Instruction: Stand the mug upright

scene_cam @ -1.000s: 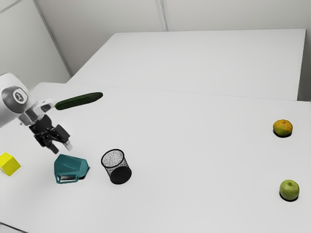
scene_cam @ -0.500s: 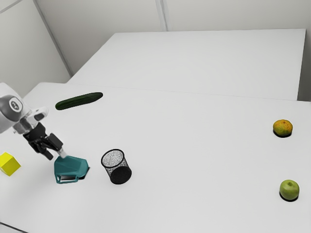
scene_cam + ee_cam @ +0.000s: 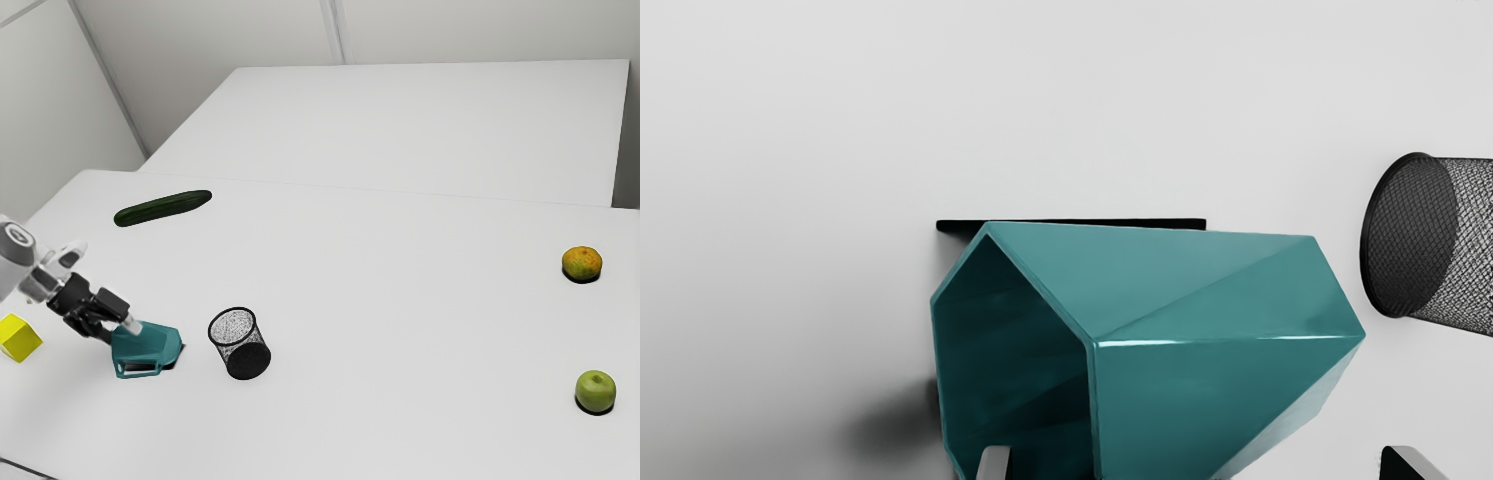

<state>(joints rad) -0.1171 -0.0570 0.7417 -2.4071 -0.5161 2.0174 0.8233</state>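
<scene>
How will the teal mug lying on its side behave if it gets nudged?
The mug looks rigid, its crisp edges suggesting little flex. Its flat facets and the handle would probably keep it from rolling far. Its glossy highlights hint at a somewhat slippery surface.

mug (image 3: 1206,287): glossy, smooth, faceted | cup (image 3: 1413,233): metal-look mesh | table (image 3: 1106,100): matt, smooth

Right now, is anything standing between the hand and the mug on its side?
Nothing visible stands between the hand and the mug: the open fingers are right at its mouth end. The black mesh cup stands beyond the mug's closed end, with bare table between, so it doesn't seem to block the approach.
</scene>
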